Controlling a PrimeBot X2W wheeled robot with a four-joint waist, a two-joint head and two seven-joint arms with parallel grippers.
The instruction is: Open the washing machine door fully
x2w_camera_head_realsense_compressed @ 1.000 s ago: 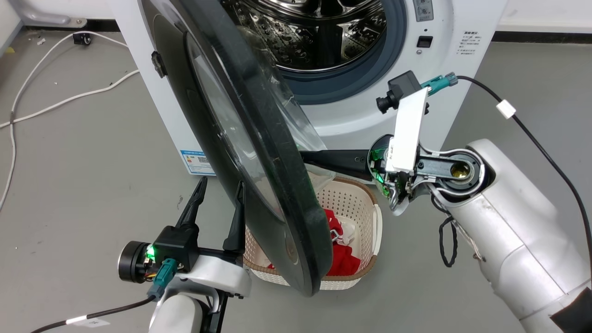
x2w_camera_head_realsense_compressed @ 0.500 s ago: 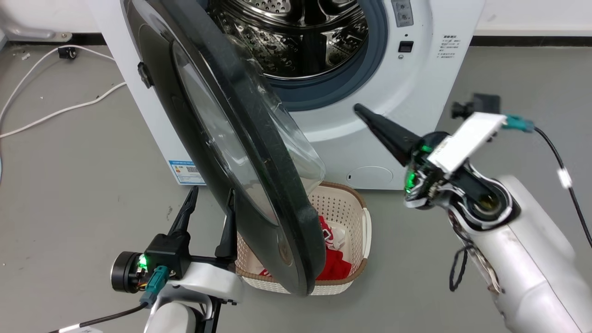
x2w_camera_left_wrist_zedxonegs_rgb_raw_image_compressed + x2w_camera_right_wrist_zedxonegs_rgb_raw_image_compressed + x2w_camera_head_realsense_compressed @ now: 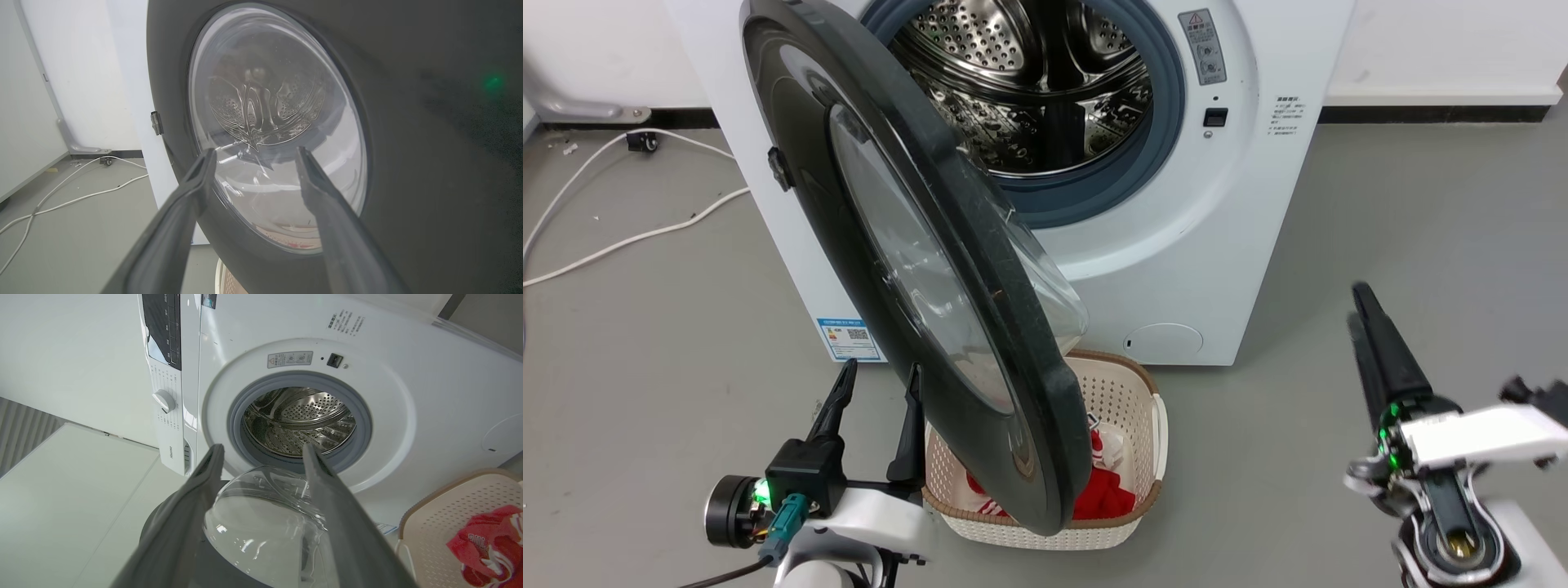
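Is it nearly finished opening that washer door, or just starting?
Nearly finished. The washing machine door is unlatched and swung out, baring the steel drum. In hand: nothing; the left gripper sits open beside the door's outer face, the right gripper open, apart from it. Remaining: the door juts out over the laundry basket, but no more swing is needed.

Washing machine door: glossy black ring, clear glass centre.
Washing machine: white. Drum: silver steel, dotted with perforations. Gasket: grey-blue. Sticker: blue-edged.
Basket: cream, fine grid of holes, brown rim.
Cloth inside: red with white.
Floor: plain grey.
Cable: white.
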